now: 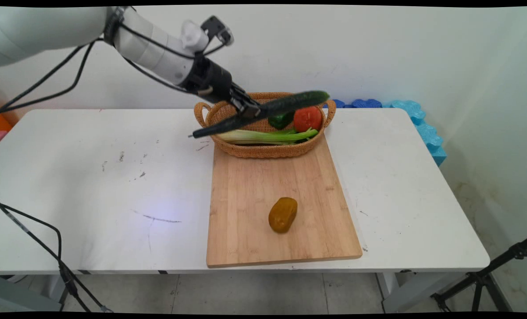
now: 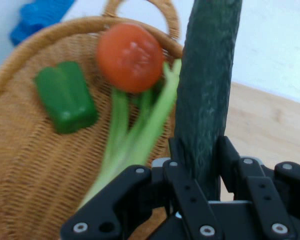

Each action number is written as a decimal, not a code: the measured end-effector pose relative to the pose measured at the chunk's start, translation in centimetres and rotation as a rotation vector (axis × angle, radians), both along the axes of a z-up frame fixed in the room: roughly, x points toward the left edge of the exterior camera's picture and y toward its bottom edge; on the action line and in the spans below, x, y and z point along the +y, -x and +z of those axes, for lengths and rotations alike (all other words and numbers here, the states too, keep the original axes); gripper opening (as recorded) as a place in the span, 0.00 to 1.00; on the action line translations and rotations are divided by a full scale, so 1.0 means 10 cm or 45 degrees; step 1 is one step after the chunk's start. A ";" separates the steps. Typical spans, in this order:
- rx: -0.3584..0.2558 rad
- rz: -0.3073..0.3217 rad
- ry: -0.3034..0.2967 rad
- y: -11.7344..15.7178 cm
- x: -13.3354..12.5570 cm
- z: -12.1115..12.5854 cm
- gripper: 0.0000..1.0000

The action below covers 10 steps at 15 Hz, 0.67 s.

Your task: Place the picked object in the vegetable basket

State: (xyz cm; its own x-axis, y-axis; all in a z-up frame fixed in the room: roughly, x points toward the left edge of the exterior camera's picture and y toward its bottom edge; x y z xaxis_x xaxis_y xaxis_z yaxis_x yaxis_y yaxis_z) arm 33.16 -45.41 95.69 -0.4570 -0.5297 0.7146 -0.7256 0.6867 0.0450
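My gripper point(image 1: 251, 110) is shut on a long dark green cucumber point(image 1: 268, 110), held above the wicker basket point(image 1: 263, 150) and slanting up to the right. In the hand view the cucumber point(image 2: 206, 90) rises between the fingers point(image 2: 230, 155). The basket point(image 2: 30, 150) holds a red tomato point(image 1: 308, 118), a green pepper point(image 1: 281, 120) and a pale green celery stalk point(image 1: 272, 136). Through the hand camera the tomato point(image 2: 130, 57), the pepper point(image 2: 66, 96) and the celery point(image 2: 135, 135) lie just below the gripper.
A wooden cutting board point(image 1: 281, 208) lies in front of the basket, with a brown potato point(image 1: 283, 215) on its near half. Blue foam pieces point(image 1: 418, 124) line the table's far right edge. Black cables point(image 1: 46, 248) hang at the left.
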 end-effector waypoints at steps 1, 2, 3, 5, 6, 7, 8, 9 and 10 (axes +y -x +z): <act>0.001 0.029 0.003 -0.06 -0.05 0.03 0.00; 0.002 0.059 0.004 -0.11 -0.10 0.06 0.00; 0.001 0.083 0.003 -0.15 -0.14 0.07 0.00; -0.004 0.126 -0.002 -0.23 -0.22 0.07 0.00; -0.008 0.146 -0.007 -0.26 -0.26 0.05 0.00; -0.011 0.160 -0.010 -0.29 -0.28 0.04 0.00; -0.016 0.178 -0.017 -0.32 -0.32 0.01 0.00; -0.022 0.196 -0.025 -0.35 -0.36 -0.03 0.00; -0.027 0.212 -0.033 -0.38 -0.39 -0.08 0.00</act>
